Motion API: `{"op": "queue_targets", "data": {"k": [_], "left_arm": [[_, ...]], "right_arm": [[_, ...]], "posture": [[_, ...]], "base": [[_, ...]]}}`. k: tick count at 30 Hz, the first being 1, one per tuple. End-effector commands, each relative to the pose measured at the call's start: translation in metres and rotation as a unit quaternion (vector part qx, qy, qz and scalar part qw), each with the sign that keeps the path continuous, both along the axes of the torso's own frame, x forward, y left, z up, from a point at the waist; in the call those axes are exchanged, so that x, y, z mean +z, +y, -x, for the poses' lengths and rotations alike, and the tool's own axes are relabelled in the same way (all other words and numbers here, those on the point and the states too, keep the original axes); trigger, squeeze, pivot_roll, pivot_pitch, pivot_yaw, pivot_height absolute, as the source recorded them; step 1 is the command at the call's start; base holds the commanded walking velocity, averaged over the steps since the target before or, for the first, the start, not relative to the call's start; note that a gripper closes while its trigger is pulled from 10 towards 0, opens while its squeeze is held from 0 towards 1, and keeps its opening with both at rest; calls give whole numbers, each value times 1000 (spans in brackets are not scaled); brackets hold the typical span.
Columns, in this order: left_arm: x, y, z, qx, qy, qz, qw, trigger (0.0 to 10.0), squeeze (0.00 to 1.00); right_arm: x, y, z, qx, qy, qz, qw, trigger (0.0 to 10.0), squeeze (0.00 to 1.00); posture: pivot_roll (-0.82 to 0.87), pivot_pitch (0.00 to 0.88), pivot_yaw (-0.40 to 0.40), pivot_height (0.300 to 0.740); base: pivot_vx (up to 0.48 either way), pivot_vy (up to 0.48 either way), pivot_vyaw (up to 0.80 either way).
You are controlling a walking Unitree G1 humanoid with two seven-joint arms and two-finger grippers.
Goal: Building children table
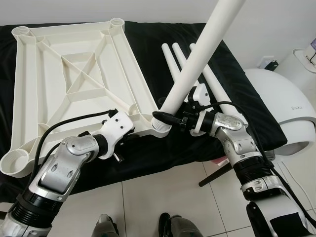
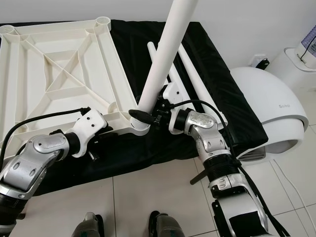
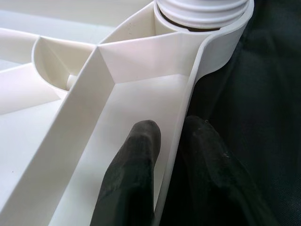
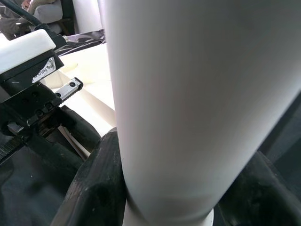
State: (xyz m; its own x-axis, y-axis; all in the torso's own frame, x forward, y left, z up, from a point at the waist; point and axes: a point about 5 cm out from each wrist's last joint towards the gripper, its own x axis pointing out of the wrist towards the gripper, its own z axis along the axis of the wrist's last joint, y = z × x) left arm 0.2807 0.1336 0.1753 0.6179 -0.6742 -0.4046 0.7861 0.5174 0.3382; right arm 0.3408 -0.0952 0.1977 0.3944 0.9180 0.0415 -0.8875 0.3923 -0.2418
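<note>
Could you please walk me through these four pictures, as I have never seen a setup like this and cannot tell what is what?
This is a humanoid robot with two silver arms, each ending in a claw of two black fingers. The two wide pictures come from a stereo camera on its head, looking down; the two close-ups come from cameras on its wrists.

On a black-covered surface lies a white plastic tabletop, underside up, showing its ribs and round corner sockets. Beside it lie three loose white legs.

The left claw pinches the tabletop's rim near one corner, one finger each side of the wall. The right claw grips a fourth leg, whose lower end meets that corner's socket; the pictures do not show how far it is seated.

A white domed appliance stands to the right.
</note>
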Motion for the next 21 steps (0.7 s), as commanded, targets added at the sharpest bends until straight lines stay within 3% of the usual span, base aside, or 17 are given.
{"op": "queue_targets", "data": {"k": [1,8,21], "left_arm": [[-3,-3,5,-6,8,11,1000,10000,0],[-3,-3,7,-4,8,11,1000,10000,0],[-3,-2,7,-3,8,11,1000,10000,0]], "right_arm": [[-34,0,4,-11,59,46,997,10000,0],[-35,11,5,-5,45,50,998,10000,0],[-38,10,3,-15,45,58,997,10000,0]], "posture": [[89,206,-106,740],[96,205,-110,740],[97,200,-110,740]], "base": [[0,0,0],[0,0,0],[0,0,0]]}}
